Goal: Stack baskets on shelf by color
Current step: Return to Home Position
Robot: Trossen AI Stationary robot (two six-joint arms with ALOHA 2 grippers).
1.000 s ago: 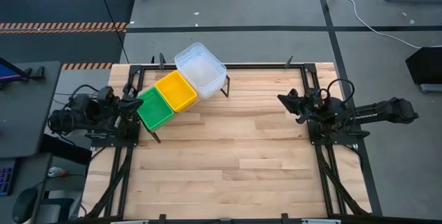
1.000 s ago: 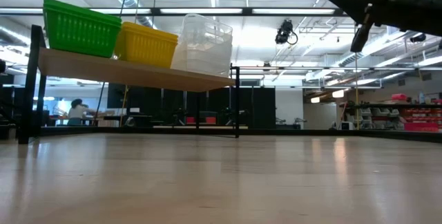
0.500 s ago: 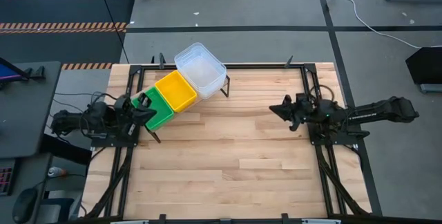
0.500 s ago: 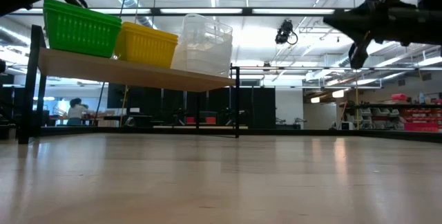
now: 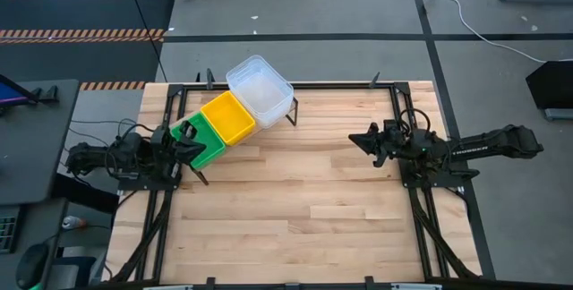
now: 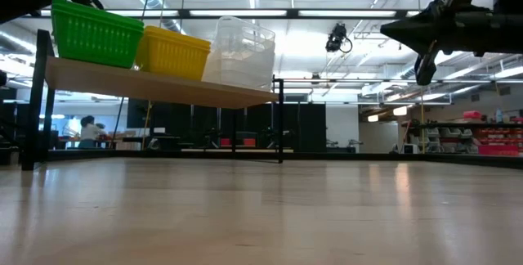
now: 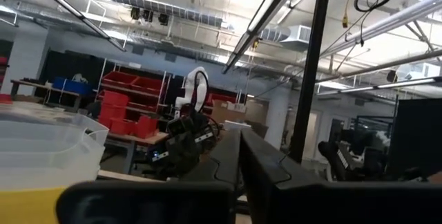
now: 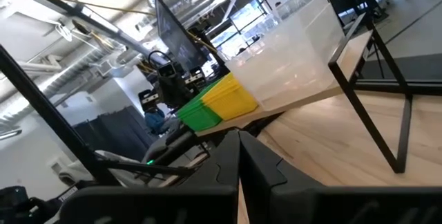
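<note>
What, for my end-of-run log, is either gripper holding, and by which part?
Nothing: the left gripper and right gripper both have jaws shut, empty.

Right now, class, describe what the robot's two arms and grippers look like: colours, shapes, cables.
The left arm and right arm are slim, matte black, jointed segments with black cables looping beside them. The left gripper and right gripper each end in two dark, tapering fingers. A pale marking runs along the right arm.
</note>
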